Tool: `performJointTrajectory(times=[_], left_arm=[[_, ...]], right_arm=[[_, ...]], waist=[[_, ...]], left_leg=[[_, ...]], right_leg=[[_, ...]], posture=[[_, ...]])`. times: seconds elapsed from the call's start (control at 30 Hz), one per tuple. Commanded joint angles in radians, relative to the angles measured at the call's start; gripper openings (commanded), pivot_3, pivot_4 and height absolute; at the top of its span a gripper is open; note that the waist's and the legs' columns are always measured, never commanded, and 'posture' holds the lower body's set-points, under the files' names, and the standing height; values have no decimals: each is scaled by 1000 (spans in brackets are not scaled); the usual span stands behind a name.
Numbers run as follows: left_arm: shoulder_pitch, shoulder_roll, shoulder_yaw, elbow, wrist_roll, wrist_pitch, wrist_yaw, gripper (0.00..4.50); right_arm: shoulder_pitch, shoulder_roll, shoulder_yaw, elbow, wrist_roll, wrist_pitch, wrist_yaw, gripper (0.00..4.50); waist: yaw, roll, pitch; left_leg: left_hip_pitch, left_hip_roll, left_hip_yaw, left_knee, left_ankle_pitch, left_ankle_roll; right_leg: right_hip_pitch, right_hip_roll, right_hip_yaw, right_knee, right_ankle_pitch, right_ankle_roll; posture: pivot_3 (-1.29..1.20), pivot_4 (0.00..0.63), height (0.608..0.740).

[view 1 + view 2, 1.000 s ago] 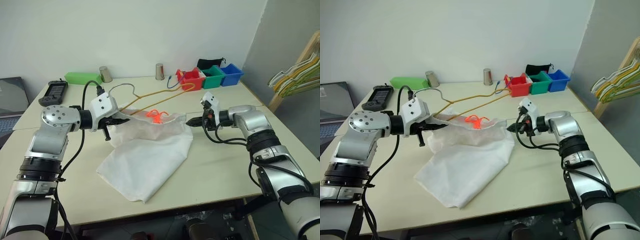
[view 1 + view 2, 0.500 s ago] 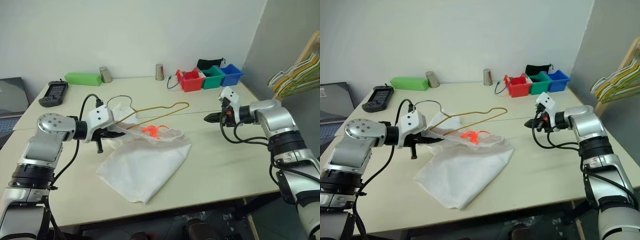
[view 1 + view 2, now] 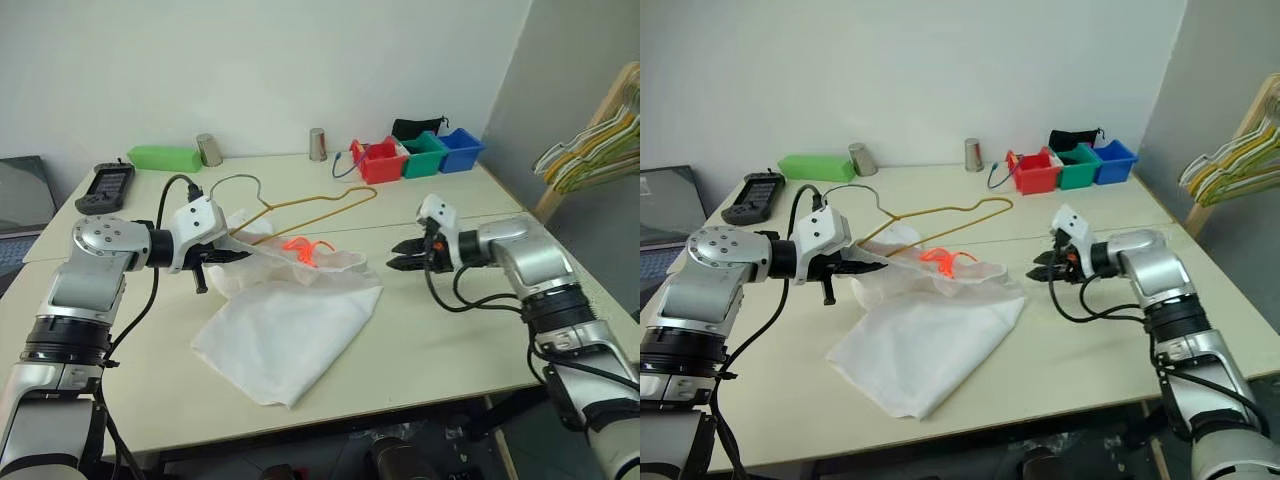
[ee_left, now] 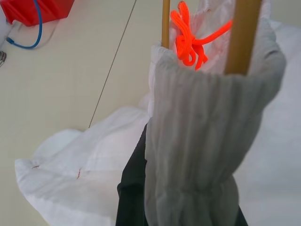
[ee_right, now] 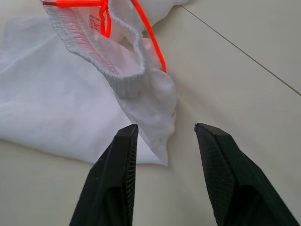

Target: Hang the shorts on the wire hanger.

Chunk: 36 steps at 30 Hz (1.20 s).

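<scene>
The white shorts (image 3: pixel 290 320) lie spread on the table (image 3: pixel 450 330), their waistband raised at the left end, with an orange drawstring (image 3: pixel 305 250) on top. My left gripper (image 3: pixel 225 256) is shut on the bunched waistband (image 4: pixel 197 141). The tan wire hanger (image 3: pixel 300 205) runs from inside the waistband out over the table, its hook (image 3: pixel 235 180) above my left hand. In the left wrist view two of the hanger's wires (image 4: pixel 243 33) pass into the waistband. My right gripper (image 3: pixel 392 256) stands open just right of the waistband's right corner (image 5: pixel 155 117), which lies in front of its fingers (image 5: pixel 117 160).
Red (image 3: pixel 385 160), green (image 3: pixel 428 153) and blue (image 3: pixel 462 148) bins stand at the back right. Two metal cups (image 3: pixel 210 149), a green box (image 3: pixel 165 157) and a black device (image 3: pixel 105 186) line the back. A rack of hangers (image 3: pixel 590 150) stands off the right edge.
My right gripper left the waistband's right end, swung away to the right, came back beside the shorts and opened. The hanger's far end drew back from the red bin.
</scene>
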Motion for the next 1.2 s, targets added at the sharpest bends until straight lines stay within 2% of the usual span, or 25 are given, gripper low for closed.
performJointTrajectory(times=[0.03,0.4,0.73,1.03,1.13,1.2], left_arm=[[-34,2,10,-22,-8,-18,2,0],[-20,7,17,-43,-14,-11,8,0],[-8,15,26,-60,-18,-7,13,0],[-10,13,25,-59,-17,-12,14,0],[-12,12,23,-58,-16,-14,13,0],[-13,11,22,-57,-15,-15,14,0]], right_arm=[[-45,33,5,-31,15,13,-15,2333],[-91,94,42,2,9,-15,-13,2333],[-112,111,85,121,-51,-127,-24,2333],[-131,129,71,184,-67,-165,-28,2333],[-135,131,61,181,-56,-157,-24,1794],[-135,131,58,177,-52,-154,-19,1272]], waist=[[0,0,0],[4,0,0],[5,0,0],[5,0,0],[5,0,0],[6,0,0]], left_leg=[[0,0,0,0,0,0],[0,0,-1,0,0,0],[0,0,-1,0,0,0],[0,0,-1,0,0,0],[0,0,-2,0,0,0],[0,0,-2,0,0,0]], right_leg=[[0,0,0,0,0,0],[1,0,-1,0,0,0],[1,0,-1,0,0,0],[1,0,-1,0,0,0],[1,0,-1,0,0,0],[1,0,-1,0,0,0]], posture=[[-87,0,740],[-68,0,740],[-45,0,740],[-44,0,740],[-53,0,740],[-53,0,740]])
